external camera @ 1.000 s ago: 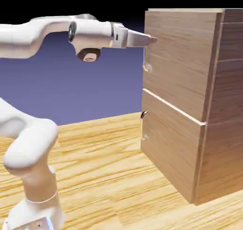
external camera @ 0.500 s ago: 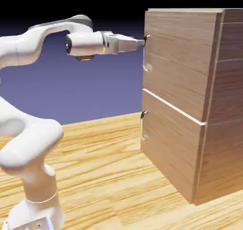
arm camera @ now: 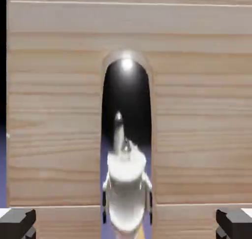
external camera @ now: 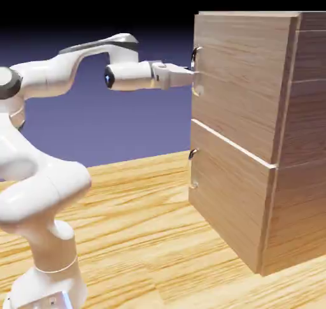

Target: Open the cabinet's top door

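Observation:
The cabinet (external camera: pixel 280 142) stands at the right of the exterior view, and its wood grain fills the hand view. Its top door (external camera: pixel 239 85) is flush and closed. The door's curved silver handle (external camera: pixel 196 71) runs down its left edge. My gripper (external camera: pixel 191 76) reaches in level and meets this handle about halfway down. In the hand view the handle (arm camera: pixel 126 134) stands upright in the middle. My gripper (arm camera: pixel 125 224) has a grey fingertip (arm camera: pixel 17 223) at each bottom corner. A gap shows between each fingertip and the handle.
Under the top door is a shorter lower door (external camera: pixel 226 199) with its own small handle (external camera: pixel 193 169). The cabinet rests on a light wooden table (external camera: pixel 140 225). My white arm (external camera: pixel 44 193) rises at the left.
One second ago the hand pointed at the door face near the cabinet's top. It drew back a little, then dropped to the middle of the handle.

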